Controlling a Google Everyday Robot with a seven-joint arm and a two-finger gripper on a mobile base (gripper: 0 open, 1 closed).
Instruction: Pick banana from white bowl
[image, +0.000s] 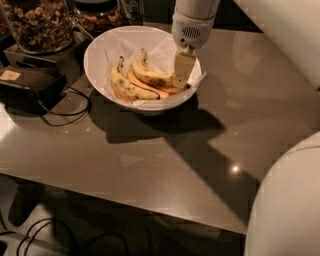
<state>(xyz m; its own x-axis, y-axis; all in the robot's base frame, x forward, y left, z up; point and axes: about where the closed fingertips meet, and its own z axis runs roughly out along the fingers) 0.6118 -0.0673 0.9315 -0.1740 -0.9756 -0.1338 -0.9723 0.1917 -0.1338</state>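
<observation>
The white bowl (100, 55) stands at the back of the table, lined with crumpled white paper. Several bananas lie in it. The plump yellow banana (150, 76) lies at the centre-right, its stem pointing up and left. A darker spotted banana (127, 89) lies in front of it, and a slimmer orange-tinted one (152, 89) lies between them. My gripper (182, 71) hangs down from its white wrist into the bowl's right side, at the right end of the plump banana, which it hides.
Glass jars of nuts (37, 22) stand at the back left. A black box (27, 85) with a cable (75, 107) lies left of the bowl. My white arm (285, 200) fills the lower right corner. The table's front edge (125, 202) runs below.
</observation>
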